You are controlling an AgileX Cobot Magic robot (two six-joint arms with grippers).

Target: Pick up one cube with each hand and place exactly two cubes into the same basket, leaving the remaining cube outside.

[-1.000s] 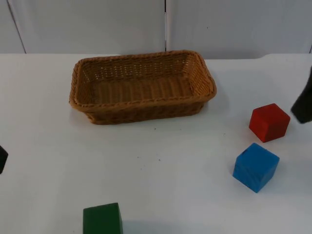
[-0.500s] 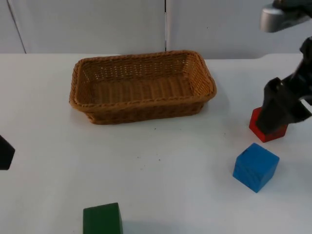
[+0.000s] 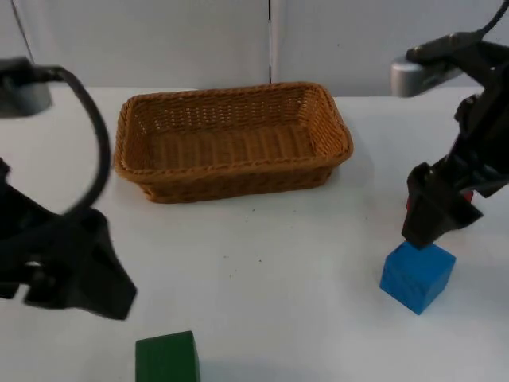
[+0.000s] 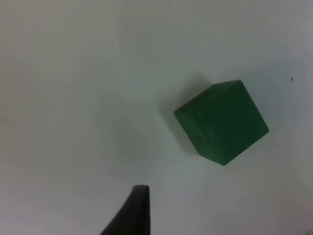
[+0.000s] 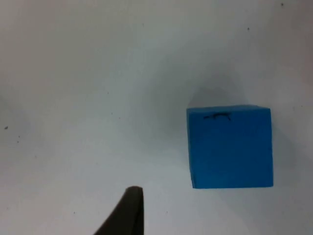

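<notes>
A green cube point(image 3: 167, 360) sits at the table's front edge, left of centre, and appears in the left wrist view as the green cube point(image 4: 221, 122). My left gripper point(image 3: 102, 288) hovers just up and left of it, not touching. On the right stands a blue cube point(image 3: 417, 275), seen from above as the blue cube point(image 5: 230, 147) in the right wrist view. My right gripper point(image 3: 423, 226) hangs just behind and above it. The red cube point(image 3: 469, 193) is almost wholly hidden behind the right arm. The brown wicker basket point(image 3: 340, 131) stands at the back centre with nothing in it.
The white table top point(image 3: 262, 263) lies bare between the basket and the cubes. A grey partition wall point(image 3: 159, 40) closes off the back. The green cube lies close to the front edge of the table.
The left arm has swung in from the left edge towards the green cube. The right arm has moved from over the red cube forward to the blue cube. No cube has moved.
</notes>
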